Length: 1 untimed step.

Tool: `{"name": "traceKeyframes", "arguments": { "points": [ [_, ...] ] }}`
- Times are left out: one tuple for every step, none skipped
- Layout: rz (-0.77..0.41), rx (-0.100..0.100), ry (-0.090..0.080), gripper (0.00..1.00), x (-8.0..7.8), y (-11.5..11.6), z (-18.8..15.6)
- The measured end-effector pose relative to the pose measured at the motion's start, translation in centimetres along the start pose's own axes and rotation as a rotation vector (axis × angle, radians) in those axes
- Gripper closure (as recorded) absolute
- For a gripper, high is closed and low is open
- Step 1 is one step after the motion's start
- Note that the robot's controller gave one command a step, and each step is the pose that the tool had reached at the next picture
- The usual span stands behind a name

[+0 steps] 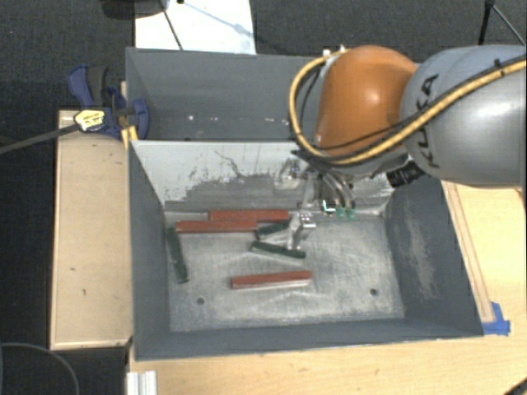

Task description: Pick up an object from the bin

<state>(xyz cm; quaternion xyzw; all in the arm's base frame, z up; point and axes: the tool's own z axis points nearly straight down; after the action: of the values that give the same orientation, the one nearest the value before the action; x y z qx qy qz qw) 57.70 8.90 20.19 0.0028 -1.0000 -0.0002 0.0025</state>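
- My orange wrist cover [366, 97] sits highest, nearest the lens, and it is bulky. Risk: it crowds the rear of the bin, and I judge that a careless lift or swing could knock it against the back wall.
- Grey bin [428, 253]: bare metal floor and sloped sides. A dropped piece would likely slide.
- Pair of red-brown sticks [239, 219], overlapped end to end, lies at the rear edge of the floor just left of my pincer. Risk: closing here could catch the near end and drag both.
- Lone red-brown stick [271, 281] lies nearer the front, well clear.
- Dark green stick [176, 257] lies by the left wall, its rear end right beside the red-brown pair.
- Second dark green stick [276, 251], the likely target, lies flat mid-floor, slightly slanted. Risk: it is thin and flat, and taken near one end it could pivot or slip out.
- My pincer [298, 230] hangs low over that stick's right half, apparently touching it or just above. I cannot tell whether it is spread or pressed together, and I see nothing held in it.
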Motion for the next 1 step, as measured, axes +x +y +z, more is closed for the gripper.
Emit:
{"name": "traceKeyframes", "arguments": {
  "points": [
    [0.003, -0.001, -0.008, 0.00, -0.17, -0.05, -0.46]
  ]
}}
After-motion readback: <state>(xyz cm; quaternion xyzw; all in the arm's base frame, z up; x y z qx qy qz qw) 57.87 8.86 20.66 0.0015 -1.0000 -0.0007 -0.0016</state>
